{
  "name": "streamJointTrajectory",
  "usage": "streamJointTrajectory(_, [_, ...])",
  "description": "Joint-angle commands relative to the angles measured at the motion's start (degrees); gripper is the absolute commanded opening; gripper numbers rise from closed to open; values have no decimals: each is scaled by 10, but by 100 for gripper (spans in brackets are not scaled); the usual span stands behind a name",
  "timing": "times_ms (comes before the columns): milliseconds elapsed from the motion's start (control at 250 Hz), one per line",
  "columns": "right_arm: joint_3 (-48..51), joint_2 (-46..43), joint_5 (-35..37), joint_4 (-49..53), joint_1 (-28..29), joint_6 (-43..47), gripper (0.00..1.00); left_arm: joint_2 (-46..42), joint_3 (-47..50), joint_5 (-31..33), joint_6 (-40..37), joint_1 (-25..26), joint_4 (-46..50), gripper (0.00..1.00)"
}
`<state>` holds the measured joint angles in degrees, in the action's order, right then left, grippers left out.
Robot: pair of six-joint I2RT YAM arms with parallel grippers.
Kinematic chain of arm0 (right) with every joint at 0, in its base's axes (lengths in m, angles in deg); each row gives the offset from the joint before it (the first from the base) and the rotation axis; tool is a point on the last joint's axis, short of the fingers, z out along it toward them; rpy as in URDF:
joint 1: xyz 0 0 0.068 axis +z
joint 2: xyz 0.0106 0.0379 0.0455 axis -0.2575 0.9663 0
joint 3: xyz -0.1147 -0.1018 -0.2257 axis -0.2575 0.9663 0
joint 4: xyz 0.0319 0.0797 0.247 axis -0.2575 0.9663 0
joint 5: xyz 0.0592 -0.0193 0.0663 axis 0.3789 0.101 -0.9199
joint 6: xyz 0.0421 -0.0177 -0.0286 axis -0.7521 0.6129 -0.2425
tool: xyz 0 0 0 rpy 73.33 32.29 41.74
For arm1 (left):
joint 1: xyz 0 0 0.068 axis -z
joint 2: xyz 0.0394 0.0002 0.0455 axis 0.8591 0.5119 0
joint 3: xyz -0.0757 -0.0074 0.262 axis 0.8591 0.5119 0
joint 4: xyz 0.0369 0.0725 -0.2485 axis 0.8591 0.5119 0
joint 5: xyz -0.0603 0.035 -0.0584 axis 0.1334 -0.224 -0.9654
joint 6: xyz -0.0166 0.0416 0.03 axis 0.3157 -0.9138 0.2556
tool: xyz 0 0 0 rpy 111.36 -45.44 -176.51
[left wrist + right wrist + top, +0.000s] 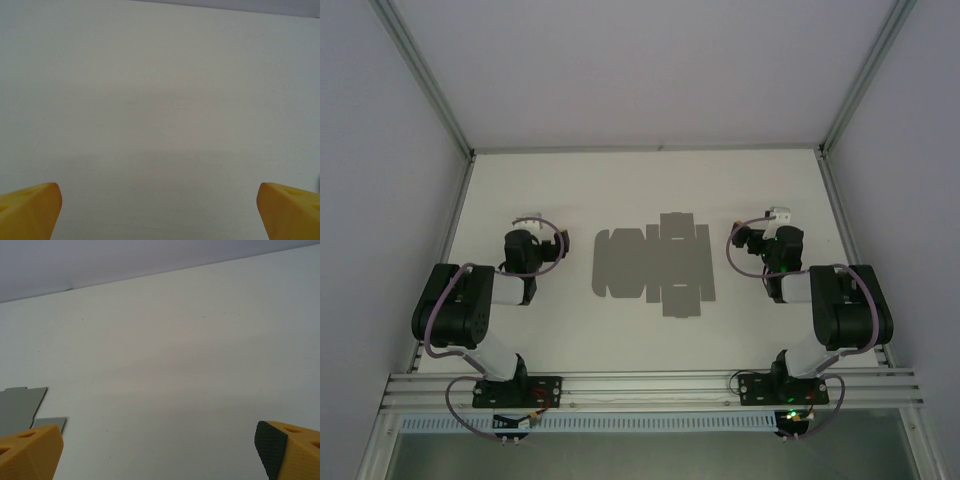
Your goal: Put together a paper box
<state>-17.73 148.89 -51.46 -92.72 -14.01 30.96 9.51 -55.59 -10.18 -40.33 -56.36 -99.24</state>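
White table [650,190] bears the flat paper box [650,265]; both end effectors [158,202] [159,442] gape empty.

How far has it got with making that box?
Nothing looks done: the paper box lies as a flat, unfolded sheet. Nothing is in hand: left gripper and right gripper are open and empty, either side of it. All the folding is left.

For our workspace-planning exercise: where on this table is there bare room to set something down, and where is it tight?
Bare: the table strip between the grey sheet and back wall, and between sheet and front rail. Tight: beside the sheet, by the left arm and the right arm.
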Motion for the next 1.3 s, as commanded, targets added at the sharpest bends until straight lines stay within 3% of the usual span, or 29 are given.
streamJointTrajectory(0, [2, -17, 3, 10, -2, -13, 100, -22, -5, 2, 6, -5, 17, 100])
streamJointTrajectory(52, [-7, -34, 3, 37, -2, -14, 100, -34, -19, 15, 8, -5, 52, 100])
streamJointTrajectory(116, [-26, -67, 4, 101, -2, -11, 100, -62, -67, 28, 15, -5, 162, 100])
streamJointTrajectory(252, [-115, -135, 13, 342, -3, -58, 100, -96, -160, 13, 40, -1, 331, 100])
streamJointTrajectory(395, [-206, -168, -69, 571, -1, -152, 99, -125, -233, -22, 139, 18, 478, 100])
streamJointTrajectory(531, [-235, -188, -162, 686, 28, -195, 90, -166, -244, -78, 205, 59, 560, 100])
streamJointTrajectory(611, [-246, -191, -169, 737, 71, -199, 89, -195, -238, -43, 229, 92, 612, 100])
streamJointTrajectory(707, [-243, -185, -148, 755, 124, -211, 88, -204, -223, -36, 244, 132, 656, 100])
streamJointTrajectory(870, [-224, -148, -147, 718, 157, -224, 83, -180, -186, -114, 276, 161, 611, 100])
streamJointTrajectory(922, [-228, -124, -137, 711, 170, -217, 72, -174, -167, -121, 292, 161, 584, 100])
streamJointTrajectory(1086, [-264, -14, -137, 705, 177, -224, 61, -104, -170, -168, 310, 164, 555, 93])
streamJointTrajectory(1294, [-262, 50, -100, 683, 178, -221, 56, -29, -194, -183, 296, 167, 545, 88])
